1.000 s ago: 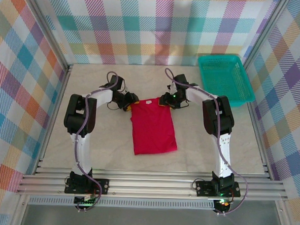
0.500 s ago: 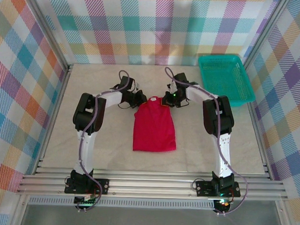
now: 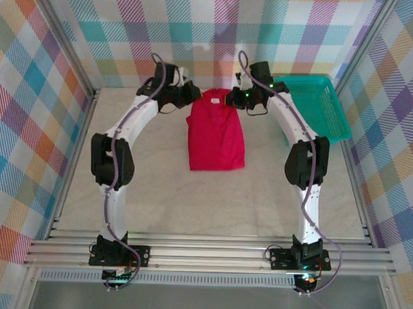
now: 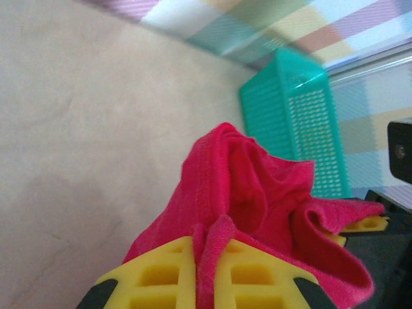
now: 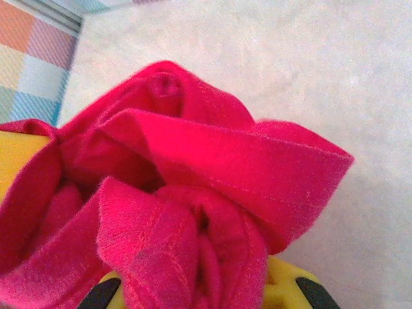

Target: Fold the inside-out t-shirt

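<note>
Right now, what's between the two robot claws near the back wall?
The top edge of the red t-shirt spans between the left gripper and right gripper, both pinching it; the top view shows this.

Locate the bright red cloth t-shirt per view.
Top external: bright red cloth t-shirt, upper centre.
Left wrist: shirt bunched lower right, pinched in left yellow fingers.
Right wrist: shirt bunched across centre, over right yellow fingers.
Landmark: teal plastic mesh basket, right of shirt from above, behind it in left wrist.
</note>
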`<state>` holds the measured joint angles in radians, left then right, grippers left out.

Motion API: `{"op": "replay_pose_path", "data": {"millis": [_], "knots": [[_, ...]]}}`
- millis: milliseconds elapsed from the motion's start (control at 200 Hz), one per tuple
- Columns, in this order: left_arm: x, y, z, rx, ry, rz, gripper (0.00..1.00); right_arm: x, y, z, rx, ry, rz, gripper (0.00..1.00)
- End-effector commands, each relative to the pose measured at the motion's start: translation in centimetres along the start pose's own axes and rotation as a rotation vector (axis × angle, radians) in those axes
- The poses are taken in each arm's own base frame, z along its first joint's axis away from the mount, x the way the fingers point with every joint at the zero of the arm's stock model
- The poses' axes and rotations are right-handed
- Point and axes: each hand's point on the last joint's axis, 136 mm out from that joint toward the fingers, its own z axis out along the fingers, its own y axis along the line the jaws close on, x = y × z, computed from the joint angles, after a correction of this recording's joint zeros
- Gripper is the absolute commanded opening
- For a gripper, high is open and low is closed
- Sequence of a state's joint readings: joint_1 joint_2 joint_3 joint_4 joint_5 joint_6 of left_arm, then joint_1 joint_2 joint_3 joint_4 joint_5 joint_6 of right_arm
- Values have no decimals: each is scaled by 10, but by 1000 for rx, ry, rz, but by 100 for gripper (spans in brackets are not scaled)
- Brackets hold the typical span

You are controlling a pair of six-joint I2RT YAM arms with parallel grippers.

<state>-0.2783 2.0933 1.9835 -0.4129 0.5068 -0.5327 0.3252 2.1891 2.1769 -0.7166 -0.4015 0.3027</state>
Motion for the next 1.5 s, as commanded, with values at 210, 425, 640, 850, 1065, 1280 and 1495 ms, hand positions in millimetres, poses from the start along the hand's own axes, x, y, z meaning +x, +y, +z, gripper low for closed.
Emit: {"op": "replay_pose_path", "data": {"millis": [210,425,640,850,1065,1280,1495], "knots": [[42,-39,-80,65,-103,100,0,69,32,-57,-100,-33,-24,4],[164,14,-70,1,-6,4,0,206,6,-34,-74,135,101,3],[196,49,-66,-92,12,-25,0,228,-18,-39,29,142,107,4],[183,67,-19,-171,78,16,0,192,-45,-8,159,151,82,5],[163,107,14,-258,96,-9,0,173,-83,19,257,179,89,4],[151,142,35,-345,109,-11,0,175,-115,48,310,247,110,7],[141,142,40,-360,122,24,3,164,-120,51,315,263,114,19]]}}
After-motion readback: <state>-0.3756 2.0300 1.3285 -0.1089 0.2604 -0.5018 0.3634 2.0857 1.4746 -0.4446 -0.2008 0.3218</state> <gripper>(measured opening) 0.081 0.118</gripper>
